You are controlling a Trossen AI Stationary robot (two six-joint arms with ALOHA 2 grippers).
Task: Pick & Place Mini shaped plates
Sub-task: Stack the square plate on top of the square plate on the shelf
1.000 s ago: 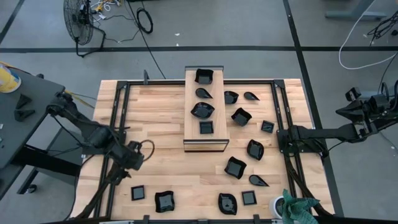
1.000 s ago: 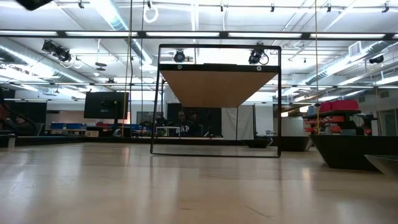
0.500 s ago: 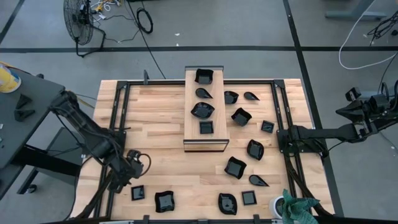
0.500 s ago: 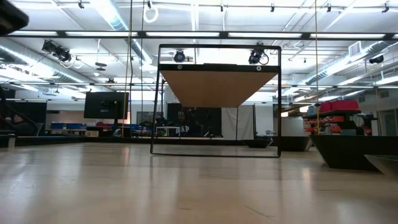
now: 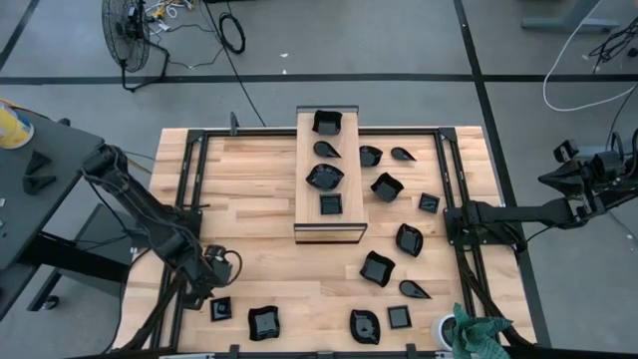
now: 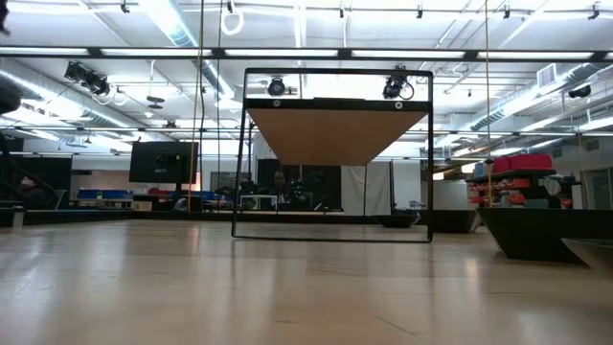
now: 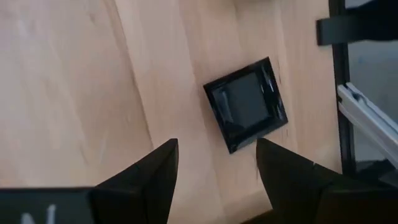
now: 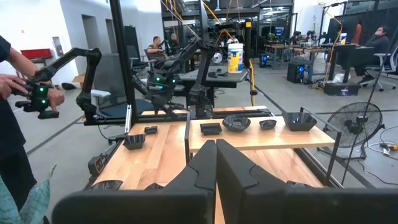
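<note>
— Wood is what the counter (image 5: 249, 199) is made of, pale planks with a black frame along its sides. Where is there room to move?

— The left half of the counter is mostly bare wood. The right half is crowded with little black plates, and more sit in a row along the near edge.

— What is in the middle?

— A long wooden board (image 5: 328, 231) stands at the far side. Four black plates rest on it in a line.

— And the room around it?

— Grey floor with black tape lines, a fan (image 5: 127, 30) at the far left, and cables. In the right wrist view a person's sleeve (image 8: 9, 68) shows beside the counter, with hands holding a controller.

— Where is the left hand (image 5: 215, 295)?

— Low over the near left corner, close to the frame rail. Its fingers (image 7: 149, 177) are spread apart and pinch nothing.

— Which plate is closest to it?

— The small square plate (image 7: 247, 104). It lies flat on the wood, right by the counter's edge. It sits just ahead of the fingertips, a bit toward one finger, not yet between them and not touched.

— And the right hand (image 8: 216, 155)?

— It waits off the right side of the counter. Its fingers are pressed together and hold nothing.
</note>
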